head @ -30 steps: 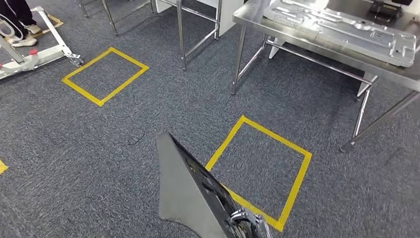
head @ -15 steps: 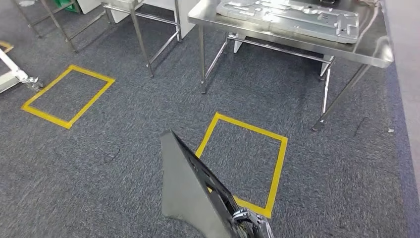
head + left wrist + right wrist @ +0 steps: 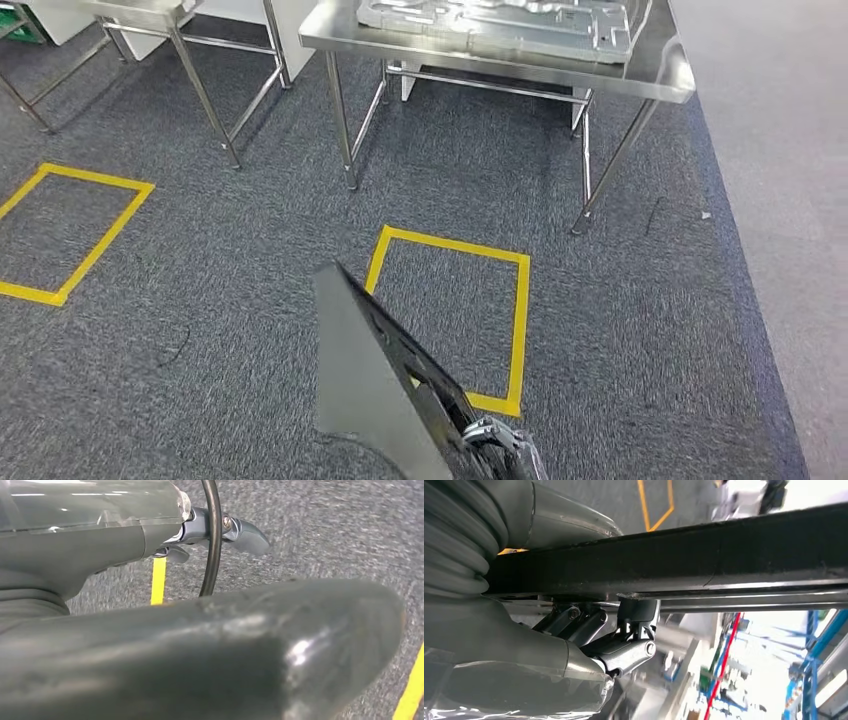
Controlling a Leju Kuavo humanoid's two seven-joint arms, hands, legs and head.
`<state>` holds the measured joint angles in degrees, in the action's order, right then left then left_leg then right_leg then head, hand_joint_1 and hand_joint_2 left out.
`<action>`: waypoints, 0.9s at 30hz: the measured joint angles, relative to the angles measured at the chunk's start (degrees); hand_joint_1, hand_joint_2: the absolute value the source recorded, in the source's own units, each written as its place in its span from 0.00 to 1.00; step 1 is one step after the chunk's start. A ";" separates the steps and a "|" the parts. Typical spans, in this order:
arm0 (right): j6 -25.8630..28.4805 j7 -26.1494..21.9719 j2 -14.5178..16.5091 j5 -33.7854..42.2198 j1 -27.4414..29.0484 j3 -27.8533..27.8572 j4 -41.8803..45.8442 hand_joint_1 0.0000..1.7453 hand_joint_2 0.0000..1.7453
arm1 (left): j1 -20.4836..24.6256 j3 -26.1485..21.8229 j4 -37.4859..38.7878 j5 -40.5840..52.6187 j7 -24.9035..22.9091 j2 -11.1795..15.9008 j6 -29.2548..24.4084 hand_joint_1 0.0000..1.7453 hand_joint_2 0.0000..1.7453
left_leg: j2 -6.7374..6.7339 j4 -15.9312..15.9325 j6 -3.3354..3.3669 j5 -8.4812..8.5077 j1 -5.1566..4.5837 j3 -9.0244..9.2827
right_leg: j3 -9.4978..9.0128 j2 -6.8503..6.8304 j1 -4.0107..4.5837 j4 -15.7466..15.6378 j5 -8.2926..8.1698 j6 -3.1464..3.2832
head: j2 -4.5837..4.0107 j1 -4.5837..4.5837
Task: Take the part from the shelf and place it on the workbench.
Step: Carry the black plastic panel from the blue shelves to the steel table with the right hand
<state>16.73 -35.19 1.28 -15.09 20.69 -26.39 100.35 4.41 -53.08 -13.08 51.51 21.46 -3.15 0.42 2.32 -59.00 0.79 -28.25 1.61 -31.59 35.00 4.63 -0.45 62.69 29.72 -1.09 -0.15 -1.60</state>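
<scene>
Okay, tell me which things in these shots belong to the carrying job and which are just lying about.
Job:
grey part, carried upright
right hand, gripping the part's dark edge
left hand, open and empty
workbench ahead

Lying about:
metal panel on the workbench
yellow floor squares
second steel table

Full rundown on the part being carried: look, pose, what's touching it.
The part is a large flat panel, matte grey on its broad face, with a black ribbed or framed inner side along the edge. It looks like moulded plastic or painted sheet, with a tapering, curved outline. It stands on edge, tilted, above the grey carpet, low in the head view and overlapping the yellow floor square. The right hand grips its dark edge; the left hand is open and clear of the part. It is not yet on the workbench.
</scene>
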 joint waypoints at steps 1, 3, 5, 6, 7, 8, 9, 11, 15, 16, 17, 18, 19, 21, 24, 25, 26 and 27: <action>0.92 0.34 -0.07 -0.61 -0.13 -0.17 0.01 1.00 1.00 | -0.09 -0.05 0.01 0.27 -0.34 0.02 -0.15 0.00 0.00 | -0.57 0.06 0.23 -0.01 -0.13 0.04 | 1.60 -2.06 0.05 3.26 1.69 -0.21 | 0.00 0.00; 2.38 0.95 -0.21 -1.52 -0.35 -0.51 0.01 1.00 1.00 | -0.46 -0.14 0.01 0.63 -1.00 0.11 -0.43 0.00 0.00 | -1.66 0.07 0.45 -0.18 -0.31 0.02 | 5.37 -4.01 -0.12 10.42 4.52 -0.54 | 0.00 0.01; 3.30 1.31 -0.38 -1.98 -0.34 -0.83 -0.01 1.00 1.00 | -0.68 -0.21 0.01 0.77 -1.43 0.22 -0.50 0.00 0.00 | -2.39 0.07 0.42 -0.42 -0.36 0.17 | 6.16 -4.34 -0.28 11.66 3.59 -0.56 | 0.00 0.00; 3.66 1.42 -0.47 -2.13 -0.34 -0.97 0.00 1.00 1.00 | -0.68 -0.27 0.01 0.81 -1.57 0.25 -0.51 0.00 0.00 | -2.60 0.07 0.33 -0.55 -0.37 0.36 | 4.76 -4.37 -0.30 8.91 1.70 -0.40 | 0.00 0.00; 3.95 1.50 -0.55 -2.23 -0.35 -1.10 0.02 1.00 1.00 | -0.63 -0.34 0.01 0.86 -1.69 0.25 -0.51 0.00 0.00 | -2.75 0.09 0.23 -0.69 -0.37 0.58 | 2.65 -4.46 -0.23 4.92 -0.38 -0.08 | 0.00 0.00; 4.15 1.54 -0.60 -2.32 -0.36 -1.19 0.04 1.00 1.00 | -0.58 -0.39 0.01 0.90 -1.79 0.25 -0.51 0.00 0.00 | -2.83 0.11 0.15 -0.80 -0.37 0.77 | 0.74 -4.55 -0.15 1.37 -2.03 0.22 | 0.00 0.00; 4.23 1.56 -0.62 -2.35 -0.36 -1.25 0.05 1.00 1.00 | -0.55 -0.43 0.01 0.93 -1.84 0.25 -0.51 0.00 0.00 | -2.87 0.13 0.10 -0.87 -0.36 0.90 | -0.58 -4.63 -0.07 -1.07 -3.00 0.46 | 0.00 0.00; 4.28 1.58 -0.62 -2.35 -0.36 -1.28 0.07 1.00 1.00 | -0.54 -0.45 0.01 0.95 -1.86 0.24 -0.51 0.00 0.00 | -2.88 0.15 0.09 -0.89 -0.36 0.95 | -1.16 -4.70 -0.02 -2.11 -3.33 0.60 | 0.00 0.00; 4.46 1.62 -0.67 -2.42 -0.44 -1.36 0.11 1.00 1.00 | -0.53 -0.49 0.04 1.02 -1.97 0.23 -0.48 0.00 0.00 | -2.92 0.16 -0.07 -0.97 -0.37 0.97 | -1.50 -4.91 0.22 -3.04 -2.86 0.86 | 0.00 0.00; 4.62 1.64 -0.70 -2.48 -0.51 -1.43 0.13 1.00 1.00 | -0.52 -0.54 0.05 1.10 -2.07 0.22 -0.45 0.00 0.00 | -2.97 0.19 -0.28 -1.04 -0.38 0.99 | -1.65 -5.03 0.40 -3.42 -2.55 1.07 | 0.00 0.00; 4.82 1.70 -0.77 -2.56 -0.58 -1.54 0.15 1.00 1.00 | -0.50 -0.62 0.07 1.20 -2.17 0.22 -0.41 0.00 0.00 | -3.04 0.37 -0.64 -1.13 -0.38 1.13 | -1.79 -5.05 0.59 -3.78 -2.25 1.36 | 0.00 0.00; 5.27 1.88 -0.87 -2.76 -0.76 -1.81 0.23 1.00 1.00 | -0.44 -0.75 0.08 1.32 -2.43 0.33 -0.25 0.00 0.00 | -3.01 -2.52 -1.17 -2.60 -0.39 -0.17 | -2.57 -5.05 0.60 -4.48 -1.94 1.92 | 0.00 0.00; 5.66 2.10 -0.97 -2.91 -0.91 -2.09 0.32 1.00 1.00 | -0.45 -0.87 0.09 1.38 -2.70 0.49 -0.11 0.00 0.00 | -2.97 -6.37 -1.58 -4.22 -0.37 -2.08 | -3.32 -4.95 0.50 -4.97 -1.71 2.35 | 0.00 -0.01; 6.53 2.68 -1.16 -3.10 -1.17 -2.76 0.46 1.00 1.00 | -0.56 -1.09 0.11 1.45 -3.49 0.90 0.14 0.00 0.00 | -2.81 -14.95 -2.18 -6.74 -0.39 -6.89 | -5.19 -4.68 0.24 -5.86 -1.03 3.05 | 0.00 -0.02; 7.21 3.16 -1.44 -2.90 -1.31 -3.39 0.46 1.00 1.00 | -0.74 -1.26 0.12 1.48 -4.25 1.32 0.15 0.00 0.00 | -2.81 -9.61 -2.14 -0.74 -0.37 -6.25 | -7.04 -4.28 0.23 -5.69 0.53 2.76 | 0.00 -0.02; 7.36 3.24 -1.54 -2.81 -1.40 -3.56 0.45 1.00 1.00 | -0.74 -1.36 0.13 1.48 -4.42 1.44 0.15 0.00 0.00 | -2.78 -6.09 -2.00 1.12 -0.44 -4.90 | -7.64 -4.23 0.31 -5.62 1.15 2.50 | 0.00 -0.01; 7.52 3.29 -1.65 -2.70 -1.52 -3.74 0.45 1.00 1.00 | -0.70 -1.47 0.14 1.48 -4.53 1.59 0.16 0.00 0.00 | -2.74 -3.17 -1.74 2.16 -0.54 -3.63 | -8.03 -4.16 0.40 -5.50 1.71 2.19 | 0.00 -0.01; 7.72 3.34 -1.77 -2.57 -1.63 -3.93 0.45 1.00 1.00 | -0.66 -1.58 0.15 1.47 -4.62 1.68 0.18 0.00 0.00 | -2.71 -1.55 -1.47 2.27 -0.64 -2.91 | -8.22 -4.13 0.50 -5.47 2.10 1.88 | 0.00 0.00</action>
<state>24.45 -31.85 -0.49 -17.66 19.06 -30.32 100.79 3.75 -54.66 -12.93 52.98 16.84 -1.46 0.60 -0.39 -60.55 -0.68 -25.98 0.97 -34.50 26.78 0.50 0.05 57.22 31.82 0.79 -0.15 -1.60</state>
